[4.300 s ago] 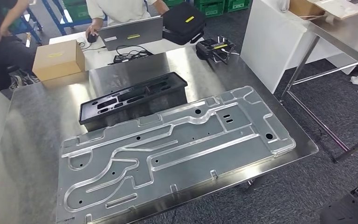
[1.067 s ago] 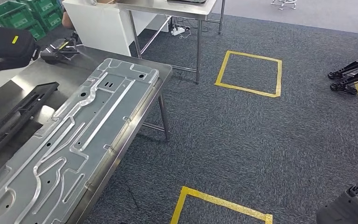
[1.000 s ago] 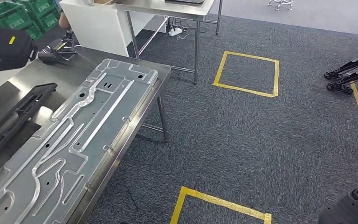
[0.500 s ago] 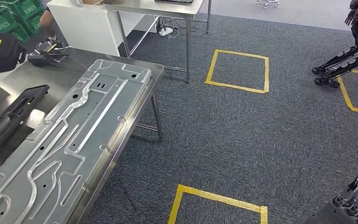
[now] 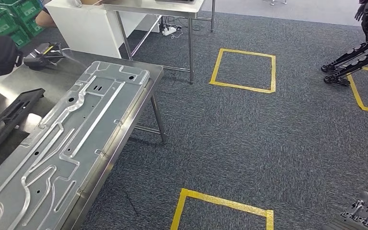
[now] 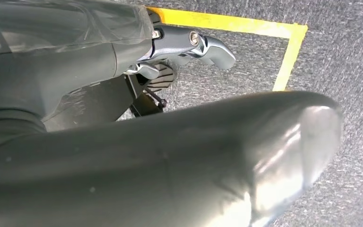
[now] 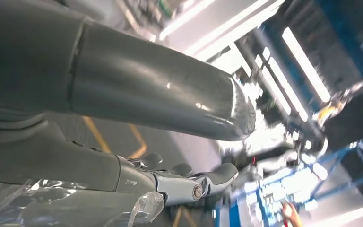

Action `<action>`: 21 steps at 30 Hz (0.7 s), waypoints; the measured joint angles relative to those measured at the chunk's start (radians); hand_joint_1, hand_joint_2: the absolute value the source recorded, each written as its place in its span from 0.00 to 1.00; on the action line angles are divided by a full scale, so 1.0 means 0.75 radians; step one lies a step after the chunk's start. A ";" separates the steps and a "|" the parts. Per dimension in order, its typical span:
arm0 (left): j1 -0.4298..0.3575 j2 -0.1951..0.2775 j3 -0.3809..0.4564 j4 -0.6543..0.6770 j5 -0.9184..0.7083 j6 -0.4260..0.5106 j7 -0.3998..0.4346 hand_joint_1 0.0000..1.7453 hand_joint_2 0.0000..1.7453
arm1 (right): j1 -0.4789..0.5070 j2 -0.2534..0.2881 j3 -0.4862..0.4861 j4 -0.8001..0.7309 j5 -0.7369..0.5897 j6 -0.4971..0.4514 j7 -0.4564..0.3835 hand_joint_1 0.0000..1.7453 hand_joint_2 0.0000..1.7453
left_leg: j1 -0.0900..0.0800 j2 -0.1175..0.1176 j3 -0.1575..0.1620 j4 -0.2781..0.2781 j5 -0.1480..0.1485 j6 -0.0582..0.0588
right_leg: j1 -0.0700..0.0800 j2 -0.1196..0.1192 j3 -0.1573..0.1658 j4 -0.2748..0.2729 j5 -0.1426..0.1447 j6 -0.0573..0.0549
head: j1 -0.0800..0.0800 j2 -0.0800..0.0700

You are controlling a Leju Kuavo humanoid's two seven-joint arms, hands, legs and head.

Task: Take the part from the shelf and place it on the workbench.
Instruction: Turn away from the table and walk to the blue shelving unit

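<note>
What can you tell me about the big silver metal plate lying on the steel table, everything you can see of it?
The large silver stamped metal plate lies flat on the stainless steel workbench, running lengthwise along the table's near edge and covering most of its width there. Its surface looks like dull aluminium, pressed with raised winding channels, straight ribs, slots and small round holes, with little tabs along its rim. A black moulded tray lies beside it on the far side. No hand touches it.

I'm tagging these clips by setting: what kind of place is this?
Likely an industrial workshop or robot test lab: a steel workbench carrying a large stamped metal panel, yellow tape squares marked on grey carpet, and green crates stacked behind.
</note>
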 joint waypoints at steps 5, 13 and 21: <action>-0.004 0.000 -0.015 0.000 0.004 -0.007 0.009 0.00 0.00 | -0.031 0.039 -0.199 0.268 -0.182 -0.002 0.072 0.00 0.00 | 0.002 0.000 0.000 0.000 -0.002 -0.018 | 0.001 0.000 0.001 0.000 0.000 -0.002 | 0.000 0.000; -0.019 -0.001 -0.046 0.000 0.005 -0.031 0.036 0.00 0.00 | -0.225 -0.013 -0.443 1.145 -0.586 -0.001 0.054 0.00 0.00 | -0.001 0.000 -0.001 0.001 -0.002 -0.017 | -0.004 -0.001 0.001 0.000 0.002 -0.003 | 0.000 0.000; -0.015 -0.001 -0.059 0.000 0.047 -0.035 0.022 0.00 0.00 | -0.495 -0.119 -0.536 2.138 -0.537 -0.010 0.181 0.00 0.00 | -0.002 -0.001 0.002 0.002 -0.002 -0.017 | -0.004 0.000 0.002 -0.001 0.002 -0.004 | 0.000 0.000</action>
